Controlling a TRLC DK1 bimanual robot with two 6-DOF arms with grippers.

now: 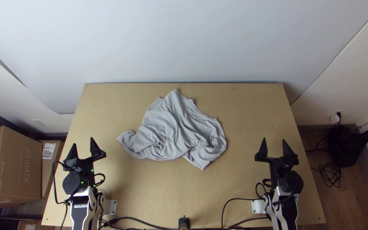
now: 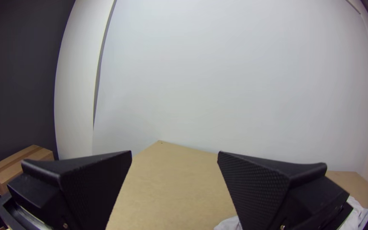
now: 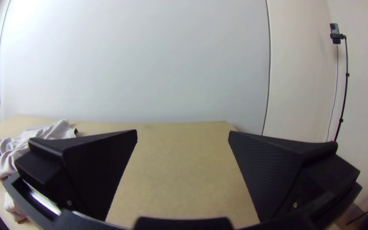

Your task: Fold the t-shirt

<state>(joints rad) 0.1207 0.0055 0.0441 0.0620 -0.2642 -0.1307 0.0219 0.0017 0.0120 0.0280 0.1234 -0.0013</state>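
We see the grey t-shirt bunched and wrinkled around mid-table, one corner toward the far edge. Left gripper is open, left of it; right gripper open, right of it, both clear of cloth. Cardboard boxes sit off-table left.

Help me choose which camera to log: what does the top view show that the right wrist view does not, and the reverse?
Top view, not right wrist: the cardboard boxes and the left claw.
Right wrist view, not top: the phone-like device high by the wall.
Both: the grey t-shirt, rumpled on the wooden table, and the right claw, open.
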